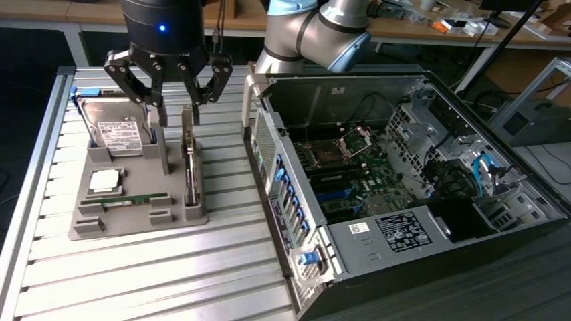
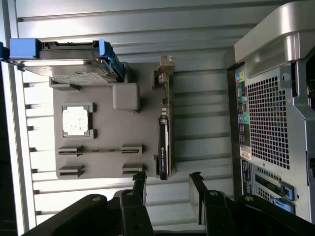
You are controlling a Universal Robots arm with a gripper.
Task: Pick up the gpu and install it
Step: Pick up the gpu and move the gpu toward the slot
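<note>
While your black gripper (image 1: 176,105) hung empty with fingers spread just above it, the thin black gpu (image 1: 189,157) with its silver bracket stood on edge in the grey slotted holder (image 1: 134,224). You'd judge it light, stiff and fragile, best pinched across its upper edge.

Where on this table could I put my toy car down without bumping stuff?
The biggest bare patch is the slatted table on the near side of the grey tray, reaching across to the computer case. A narrow strip of slats runs between tray and case. The tray is crowded, and the open claw hovers over the gpu there.
</note>
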